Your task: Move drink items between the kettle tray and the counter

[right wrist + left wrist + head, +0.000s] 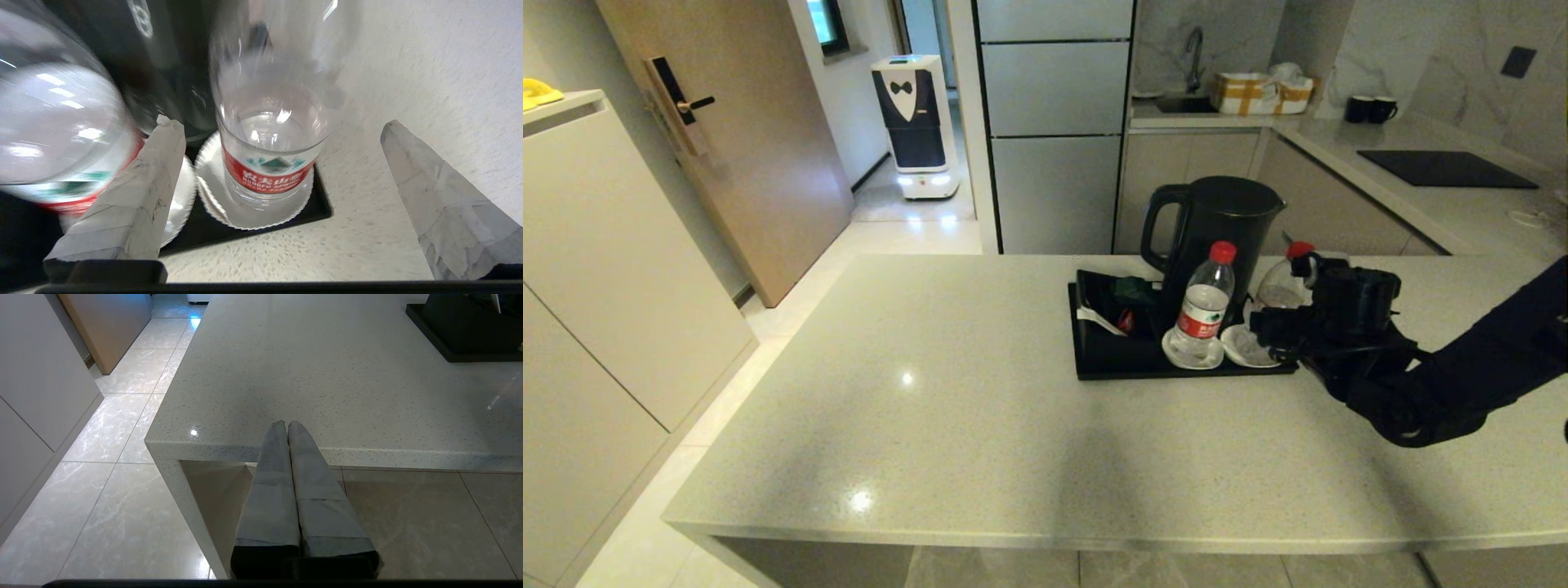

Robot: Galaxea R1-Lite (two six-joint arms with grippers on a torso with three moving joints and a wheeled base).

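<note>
On the counter [947,408] lies the black kettle tray [1111,363] with the kettle [1217,229] at its back. Two red-capped water bottles stand upright on white coasters at its front right. The left bottle [1205,310] is in plain sight. The right bottle [1278,286] is half hidden behind my right gripper [1274,335]. In the right wrist view this gripper [281,123] is open, its fingers [143,196] apart on either side of that bottle [269,163] without touching it; the other bottle [53,134] is beside one finger. My left gripper [286,424] is shut and parked at the counter's near edge.
Sachets [1111,306] lie in the tray's left half. Behind the counter runs a grey worktop with a sink, two black mugs [1370,109] and a black cooktop [1445,169]. A white service robot [913,122] stands in the doorway at the back left.
</note>
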